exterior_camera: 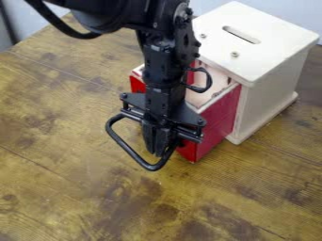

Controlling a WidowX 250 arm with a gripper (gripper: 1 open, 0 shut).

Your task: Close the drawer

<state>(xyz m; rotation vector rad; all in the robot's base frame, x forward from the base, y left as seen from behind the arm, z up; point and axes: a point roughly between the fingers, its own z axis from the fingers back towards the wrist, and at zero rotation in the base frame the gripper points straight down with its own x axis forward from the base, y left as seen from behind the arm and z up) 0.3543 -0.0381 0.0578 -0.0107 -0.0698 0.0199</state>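
The red drawer (209,115) sticks out of the pale wooden cabinet (265,61) toward the front left, and a strip of its pale inside shows. Its black wire loop handle (122,148) lies over the table in front of it. My black gripper (156,146) points straight down at the drawer's front face, inside the loop. Its fingers look pressed together with no gap showing. The arm hides much of the drawer's front. I cannot tell whether the fingers touch the handle wire.
The cabinet has a slot on its top and stands at the back right of a worn wooden table (63,188). A dark strip beyond the table's far edge shows at the upper left.
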